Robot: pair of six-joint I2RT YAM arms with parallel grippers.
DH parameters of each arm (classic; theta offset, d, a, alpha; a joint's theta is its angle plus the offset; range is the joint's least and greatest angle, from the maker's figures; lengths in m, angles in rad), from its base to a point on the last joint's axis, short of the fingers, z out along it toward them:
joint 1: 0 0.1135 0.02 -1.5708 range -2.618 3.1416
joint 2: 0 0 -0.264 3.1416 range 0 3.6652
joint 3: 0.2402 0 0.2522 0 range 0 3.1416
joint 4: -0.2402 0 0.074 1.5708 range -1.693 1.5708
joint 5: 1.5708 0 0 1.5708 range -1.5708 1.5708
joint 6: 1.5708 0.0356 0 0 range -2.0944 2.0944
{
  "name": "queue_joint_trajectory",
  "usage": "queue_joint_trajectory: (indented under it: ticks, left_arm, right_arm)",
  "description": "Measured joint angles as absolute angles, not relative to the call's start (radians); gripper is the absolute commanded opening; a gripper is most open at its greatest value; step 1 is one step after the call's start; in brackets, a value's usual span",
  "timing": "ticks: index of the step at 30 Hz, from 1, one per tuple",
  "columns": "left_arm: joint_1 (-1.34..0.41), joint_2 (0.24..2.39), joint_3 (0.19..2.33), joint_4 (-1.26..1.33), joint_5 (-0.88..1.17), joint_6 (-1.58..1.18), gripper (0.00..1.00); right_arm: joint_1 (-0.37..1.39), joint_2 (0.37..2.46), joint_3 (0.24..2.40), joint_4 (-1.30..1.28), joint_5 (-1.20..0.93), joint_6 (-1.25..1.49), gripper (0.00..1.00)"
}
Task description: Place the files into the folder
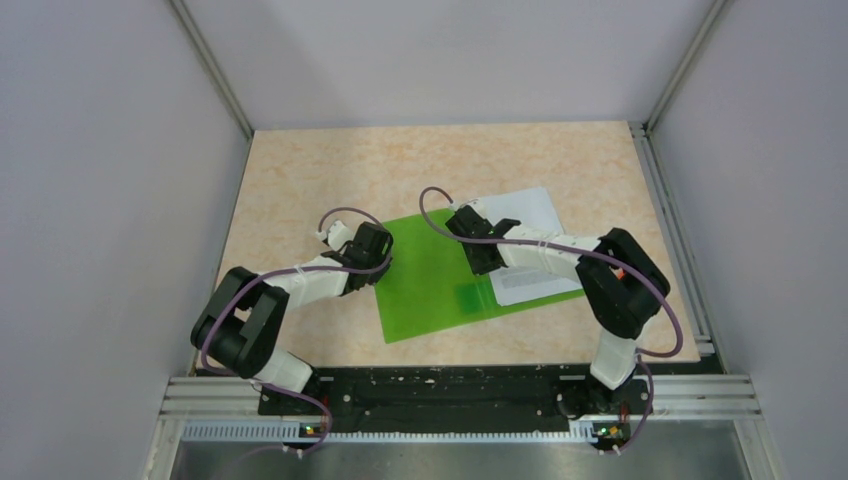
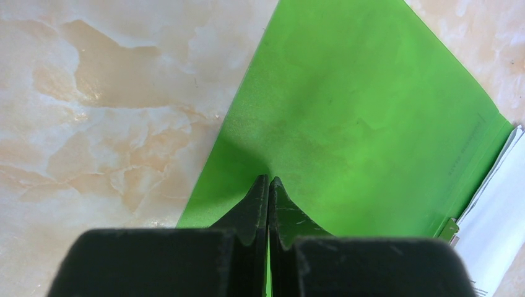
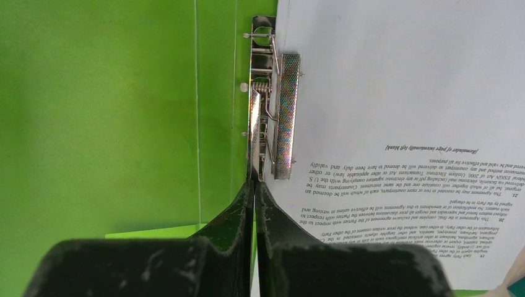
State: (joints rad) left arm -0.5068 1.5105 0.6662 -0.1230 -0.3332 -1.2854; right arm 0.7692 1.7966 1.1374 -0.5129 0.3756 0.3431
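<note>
The green folder point(image 1: 430, 280) lies open and flat on the table. The files, white sheets point(image 1: 530, 215) with printed text, lie on its right half. In the right wrist view the top sheet point(image 3: 402, 80) sits with its left edge under the metal clip point(image 3: 286, 111) beside the green left half point(image 3: 111, 111). My right gripper point(image 1: 483, 262) is shut, its tips point(image 3: 254, 184) at the near end of the clip. My left gripper point(image 1: 384, 257) is shut, its tips point(image 2: 268, 179) down on the folder's left half point(image 2: 359, 105) close to its left edge. A strip of paper point(image 2: 501, 210) shows at the far right of that view.
The marbled beige table point(image 1: 320, 170) surrounds the folder. Grey walls with metal corner posts point(image 1: 215, 75) close in the back and both sides. A black rail point(image 1: 450, 385) carrying the arm bases runs along the near edge.
</note>
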Motion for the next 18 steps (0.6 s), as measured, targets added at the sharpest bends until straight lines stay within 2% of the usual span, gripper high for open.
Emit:
queue_joint_trajectory:
  ticks: [18]
  left_arm:
    - [-0.507, 1.515, 0.67, -0.125, -0.334, -1.285, 0.0]
  right_arm:
    - [0.76, 1.804, 1.132, -0.497, 0.337, 0.332, 0.0]
